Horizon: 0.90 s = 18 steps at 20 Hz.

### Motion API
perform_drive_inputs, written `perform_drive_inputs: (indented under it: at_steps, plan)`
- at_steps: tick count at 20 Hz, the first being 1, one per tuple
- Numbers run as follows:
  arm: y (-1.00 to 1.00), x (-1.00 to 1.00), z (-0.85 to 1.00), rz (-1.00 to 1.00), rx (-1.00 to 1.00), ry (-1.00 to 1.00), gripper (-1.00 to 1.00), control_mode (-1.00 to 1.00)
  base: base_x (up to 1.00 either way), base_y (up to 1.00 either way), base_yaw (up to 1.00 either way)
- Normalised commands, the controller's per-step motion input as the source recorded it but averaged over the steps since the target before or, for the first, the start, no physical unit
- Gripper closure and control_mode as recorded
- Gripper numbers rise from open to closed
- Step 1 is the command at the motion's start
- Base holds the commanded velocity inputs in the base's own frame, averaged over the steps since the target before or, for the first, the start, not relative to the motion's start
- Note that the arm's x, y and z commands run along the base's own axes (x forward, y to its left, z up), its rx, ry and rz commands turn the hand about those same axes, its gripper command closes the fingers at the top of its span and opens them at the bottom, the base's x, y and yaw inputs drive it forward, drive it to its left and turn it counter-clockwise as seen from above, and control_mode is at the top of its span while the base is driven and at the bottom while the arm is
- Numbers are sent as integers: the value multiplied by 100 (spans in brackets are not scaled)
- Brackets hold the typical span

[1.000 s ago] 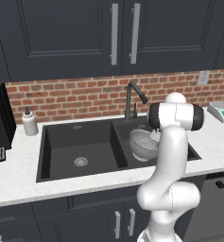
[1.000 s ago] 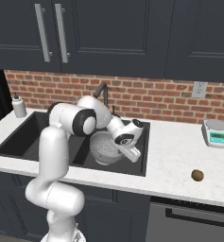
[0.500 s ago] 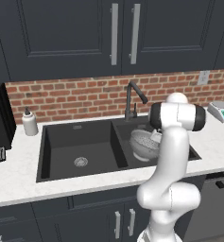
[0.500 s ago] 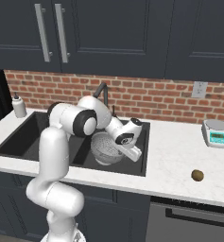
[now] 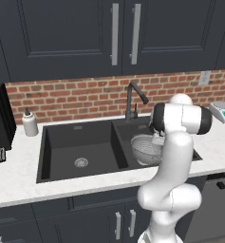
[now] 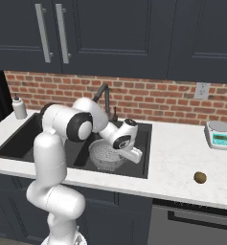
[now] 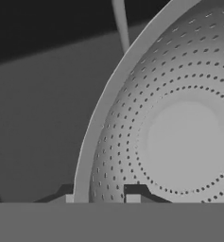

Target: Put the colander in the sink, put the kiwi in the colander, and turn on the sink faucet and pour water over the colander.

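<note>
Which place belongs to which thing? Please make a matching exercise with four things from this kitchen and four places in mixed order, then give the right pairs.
Things:
1. colander
2. kiwi
3. soap bottle
4. kitchen scale

Places:
A. on the counter left of the sink, by the brick wall
B. in the sink's right basin
C. on the counter far right, near the wall outlet
D. alone on the counter near the front edge, right of the sink

Pairs: 1-B, 2-D, 3-A, 4-C

arm: bent forward, reaching down | gripper [image 7: 100, 197]: fingers narrowly parted, straddling a rim
</note>
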Motion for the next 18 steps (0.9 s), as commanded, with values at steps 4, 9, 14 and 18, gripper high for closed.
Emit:
perform_drive_inputs:
  at_steps: [4,9,14,18]
  plan:
    - [11,-6,1,2,-11,-2,100,-100,0,0,0]
    - [9,10,0,0,-9,0,100,-100,0,0,0]
    - [9,14,0,0,-4,0,100,-100,0,0,0]
    - [5,2,0,0,-1,0,100,-100,0,0,0]
